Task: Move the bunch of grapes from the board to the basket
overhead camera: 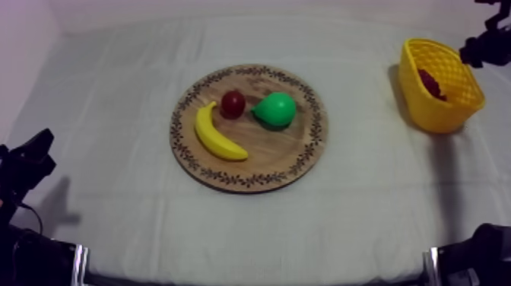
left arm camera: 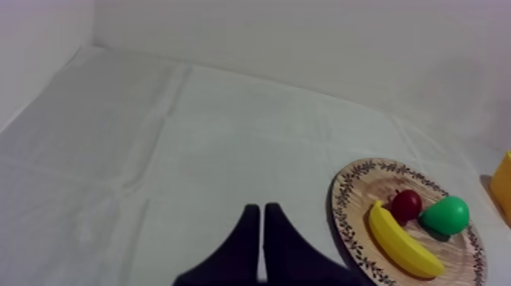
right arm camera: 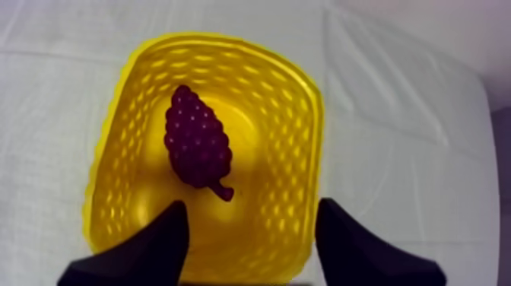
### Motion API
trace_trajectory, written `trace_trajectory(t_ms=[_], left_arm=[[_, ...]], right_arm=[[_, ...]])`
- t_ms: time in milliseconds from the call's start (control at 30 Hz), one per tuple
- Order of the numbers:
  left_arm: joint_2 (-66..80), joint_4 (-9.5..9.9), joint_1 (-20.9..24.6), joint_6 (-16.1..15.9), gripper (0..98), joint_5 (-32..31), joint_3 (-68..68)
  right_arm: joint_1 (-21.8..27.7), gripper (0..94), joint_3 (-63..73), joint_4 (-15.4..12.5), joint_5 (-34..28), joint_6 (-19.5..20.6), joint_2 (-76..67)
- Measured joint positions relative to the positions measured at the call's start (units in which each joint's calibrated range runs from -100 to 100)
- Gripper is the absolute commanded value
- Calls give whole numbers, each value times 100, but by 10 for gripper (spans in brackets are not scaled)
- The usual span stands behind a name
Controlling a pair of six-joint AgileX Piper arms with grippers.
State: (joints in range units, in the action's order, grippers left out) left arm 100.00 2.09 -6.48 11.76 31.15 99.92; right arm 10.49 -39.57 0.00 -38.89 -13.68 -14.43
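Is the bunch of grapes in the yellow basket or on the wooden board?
In it: the bunch of grapes lies inside the yellow basket, under the open right claw.

The left arm (overhead camera: 23, 167) and right arm (overhead camera: 483, 251) are looking black, each wearing a pale band (overhead camera: 76, 262). The left tool (left arm camera: 262, 207) and right tool (right arm camera: 252, 205) are showing tapering black fingers.

Wooden board (overhead camera: 274, 156), seemingly plastic basket (right arm camera: 289, 129), glossy pear (overhead camera: 275, 109).

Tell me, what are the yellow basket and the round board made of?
The yellow basket looks like moulded plastic: glossy, with a regular lattice of holes. The round board looks like wood: matte brown, with a dark leafy pattern round its rim. Looks alone cannot confirm either.
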Motion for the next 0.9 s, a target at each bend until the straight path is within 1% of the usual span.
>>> trace_trajectory(t_ms=[200, 367, 533, 700, 900], left_arm=[[0, 0, 0, 0, 1, 0, 0], [0, 0, 0, 0, 1, 0, 0], [0, 0, 0, 0, 1, 0, 0], [0, 0, 0, 0, 1, 0, 0], [0, 0, 0, 0, 1, 0, 0]], right_arm=[[-50, 364, -1034, -46, 787, -10, -924], [-154, 276, -1765, -40, 1376, 171, -1608], [-312, 226, -2542, 0, 2014, 308, -2303], [-498, 185, -3242, 0, 2373, 371, -3017], [-702, 111, -4024, 0, 2550, 554, -3860]])
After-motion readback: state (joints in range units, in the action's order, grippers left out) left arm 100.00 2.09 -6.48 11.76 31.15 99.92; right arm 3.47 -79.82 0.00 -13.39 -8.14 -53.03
